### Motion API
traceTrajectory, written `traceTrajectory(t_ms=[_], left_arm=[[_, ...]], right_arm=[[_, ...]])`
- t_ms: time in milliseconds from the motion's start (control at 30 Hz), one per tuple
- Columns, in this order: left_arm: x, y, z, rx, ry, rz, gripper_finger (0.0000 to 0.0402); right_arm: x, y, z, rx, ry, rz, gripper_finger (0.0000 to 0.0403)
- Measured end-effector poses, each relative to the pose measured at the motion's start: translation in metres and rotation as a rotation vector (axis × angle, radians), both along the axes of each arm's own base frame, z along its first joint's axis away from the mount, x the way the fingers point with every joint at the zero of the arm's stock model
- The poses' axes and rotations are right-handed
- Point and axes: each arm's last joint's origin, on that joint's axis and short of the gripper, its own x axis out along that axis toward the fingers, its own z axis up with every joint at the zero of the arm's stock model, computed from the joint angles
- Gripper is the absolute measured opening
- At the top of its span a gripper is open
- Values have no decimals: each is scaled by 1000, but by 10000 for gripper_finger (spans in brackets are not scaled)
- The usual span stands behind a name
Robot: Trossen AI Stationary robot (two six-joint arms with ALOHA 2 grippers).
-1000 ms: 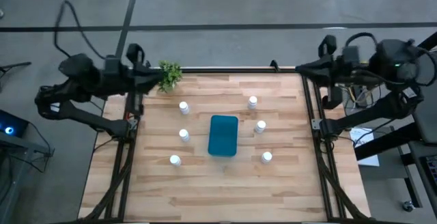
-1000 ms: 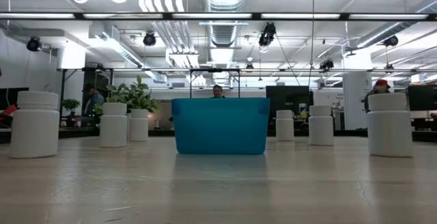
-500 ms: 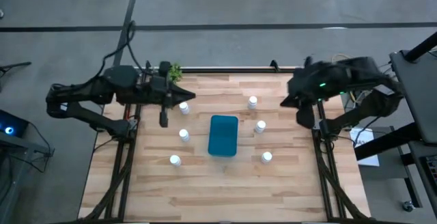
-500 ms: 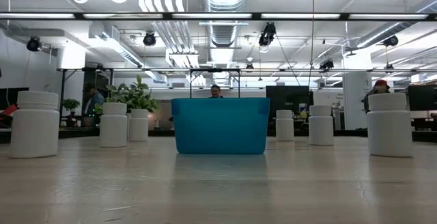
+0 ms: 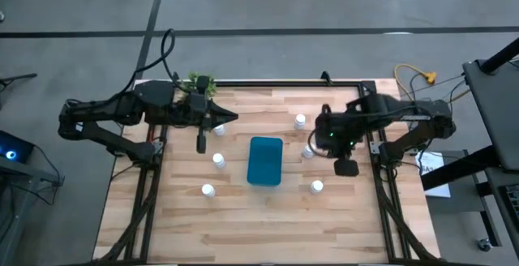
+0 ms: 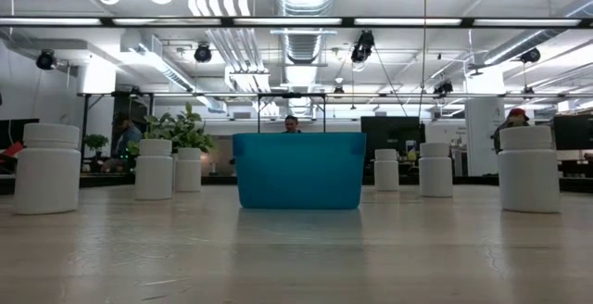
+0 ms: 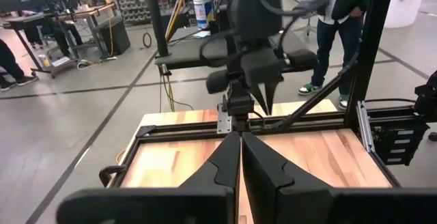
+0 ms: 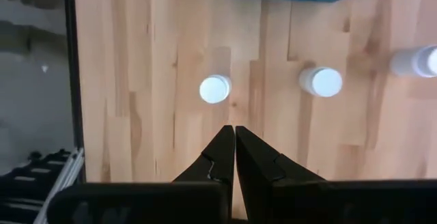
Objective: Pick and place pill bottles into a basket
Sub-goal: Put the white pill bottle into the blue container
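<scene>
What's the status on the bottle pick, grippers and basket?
Left gripper shut, over table's far left. Right gripper shut, above the right-side pill bottles. Basket mid-table; six bottles on the wood around it, none picked. Nothing blocking.

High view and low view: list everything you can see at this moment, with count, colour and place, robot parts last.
pill bottles: six, white, standing on the table, three on each side of the basket; one on the left side is partly hidden under the left arm.
basket: one, teal-blue, middle of the table, nothing seen in it.
plant: one, small, green, far left corner of the table.
table: one, light wood with a black frame.
people: a few, far off in the room behind, low view.
left gripper: shut, over the far left bottles.
right gripper: shut, above the right-side bottles.
</scene>
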Motion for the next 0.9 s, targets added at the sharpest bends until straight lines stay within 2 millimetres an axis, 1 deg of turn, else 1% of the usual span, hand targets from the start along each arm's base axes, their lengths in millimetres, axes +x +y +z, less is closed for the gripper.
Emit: traceTrajectory(t_ms=[233, 333, 433, 700, 800, 900], left_arm=[[0, 0, 0, 0, 0, 0, 0], [2, 0, -1, 0, 6, 0, 0], [4, 0, -3, 1, 13, 0, 0], [5, 0, -4, 8, 17, -1, 0], [5, 0, -4, 9, 16, 0, 0], [5, 0, -4, 8, 18, 0, 0]], right_arm=[[9, 16, -26, 4, -6, 39, 10], [13, 18, -32, 12, -22, 20, 26], [15, 19, -36, 14, -23, 18, 63], [16, 21, -40, 17, -24, 26, 193], [16, 22, -43, 15, -16, 31, 228], [16, 24, -49, 12, -2, 37, 254]])
